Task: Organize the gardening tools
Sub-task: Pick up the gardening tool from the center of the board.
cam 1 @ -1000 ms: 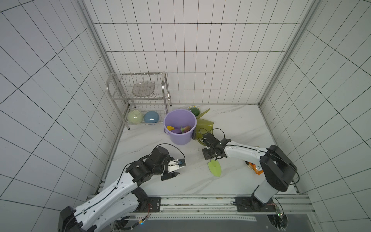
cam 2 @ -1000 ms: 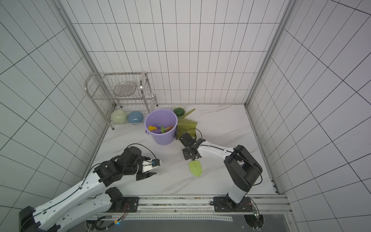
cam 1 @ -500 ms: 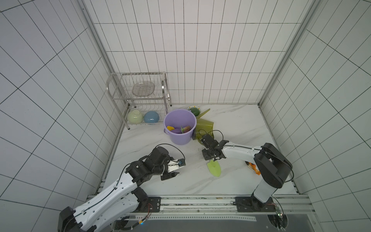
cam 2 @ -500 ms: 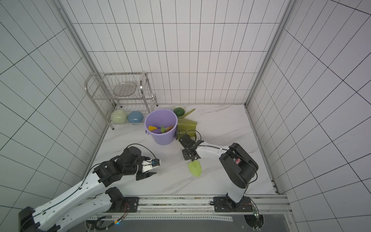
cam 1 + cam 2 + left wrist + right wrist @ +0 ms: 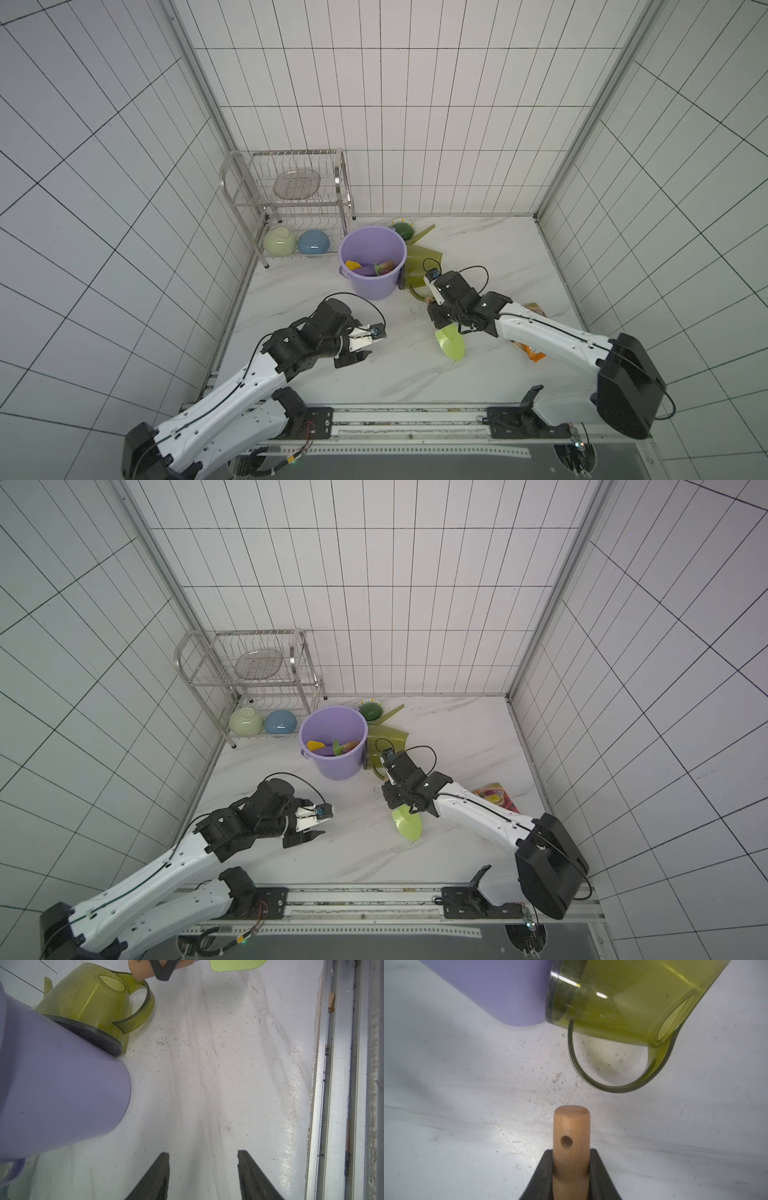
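Marble tabletop (image 5: 478,257), right hand (image 5: 571,1154) clamping pale trowel (image 5: 451,344), handle (image 5: 572,1124) seemingly toward watering can (image 5: 420,266)

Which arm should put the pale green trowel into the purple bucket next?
Right. The right gripper is shut on the wooden handle of the pale green trowel, near the purple bucket. The left gripper stands open, holding nothing, farther from the trowel.

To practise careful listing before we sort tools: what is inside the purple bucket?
In the purple bucket: a yellow trowel, a bright green trowel and a purple trowel, overlapping. The near wall hides part of the bottom, so anything there cannot be seen.
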Robot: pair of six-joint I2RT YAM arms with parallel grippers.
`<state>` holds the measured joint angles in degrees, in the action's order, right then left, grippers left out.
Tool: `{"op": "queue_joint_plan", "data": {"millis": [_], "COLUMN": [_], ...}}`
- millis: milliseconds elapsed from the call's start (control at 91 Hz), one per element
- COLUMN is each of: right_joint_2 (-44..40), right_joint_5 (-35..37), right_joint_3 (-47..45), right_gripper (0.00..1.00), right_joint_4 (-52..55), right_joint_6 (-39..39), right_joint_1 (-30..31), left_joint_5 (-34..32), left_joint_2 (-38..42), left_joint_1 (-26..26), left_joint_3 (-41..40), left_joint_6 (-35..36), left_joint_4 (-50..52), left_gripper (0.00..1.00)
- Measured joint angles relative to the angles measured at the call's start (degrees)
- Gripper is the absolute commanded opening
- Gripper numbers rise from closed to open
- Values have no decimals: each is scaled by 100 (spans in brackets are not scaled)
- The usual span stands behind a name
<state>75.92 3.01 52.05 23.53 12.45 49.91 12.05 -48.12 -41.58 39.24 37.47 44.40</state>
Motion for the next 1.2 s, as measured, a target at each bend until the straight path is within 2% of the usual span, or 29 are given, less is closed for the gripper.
{"op": "queue_joint_plan", "data": {"millis": [165, 275, 572, 935, 1198], "right_joint_2": [-568, -750, -988, -1327, -1528], "right_joint_5": [-334, -551, -815, -627, 9], "right_joint_3": [0, 0, -111, -509, -588], "right_gripper": [4, 5, 7, 7, 7], "right_joint_4": [127, 186, 87, -321, -728], "right_joint_6": [-374, -695, -1475, -2358, -2924], "right_joint_1": [138, 437, 1318, 2249, 2990], "left_joint_5": [118, 291, 1303, 2492, 3073], "left_joint_2": [-76, -136, -343, -608, -844], "left_joint_1": [0, 17, 271, 393, 485], "left_joint_3": [199, 361, 892, 1187, 1231], "left_joint_6": [2, -13, -205, -472, -627], "left_joint_4": [28, 48, 219, 472, 601], "left_gripper": [55, 55, 52, 49, 49]}}
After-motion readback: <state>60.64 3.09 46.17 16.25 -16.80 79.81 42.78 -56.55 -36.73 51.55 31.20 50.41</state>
